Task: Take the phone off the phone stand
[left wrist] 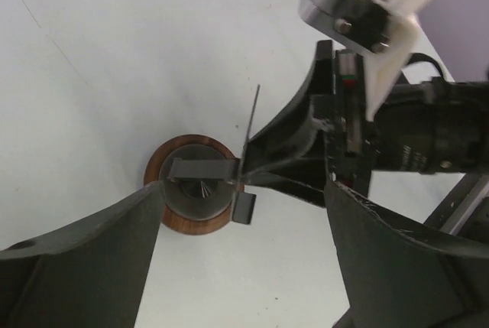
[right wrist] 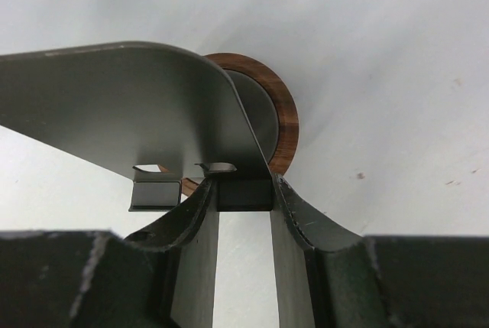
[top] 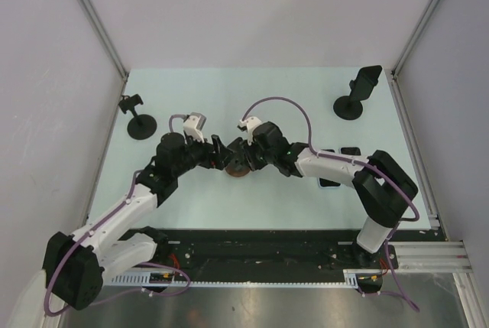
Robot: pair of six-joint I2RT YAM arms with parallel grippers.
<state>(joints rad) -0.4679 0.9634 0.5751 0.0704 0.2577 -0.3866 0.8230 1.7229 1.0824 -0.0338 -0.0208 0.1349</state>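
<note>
The phone stand (top: 235,170) has a round wooden base (right wrist: 287,118) and a bent grey metal plate (right wrist: 114,106) with two small front lips. It stands mid-table between both grippers. No phone shows on it in any view. My right gripper (right wrist: 244,189) is shut on the stand's right lip (right wrist: 244,194); it also shows in the left wrist view (left wrist: 252,169) and in the top view (top: 238,152). My left gripper (left wrist: 244,267) is open and empty, just above and beside the stand (left wrist: 191,222), left of it in the top view (top: 216,152).
Two other black stands sit on the table, one at far left (top: 140,123) and one at far right (top: 355,97). Dark flat objects (top: 330,181) lie partly under my right forearm. Grey walls close in both sides.
</note>
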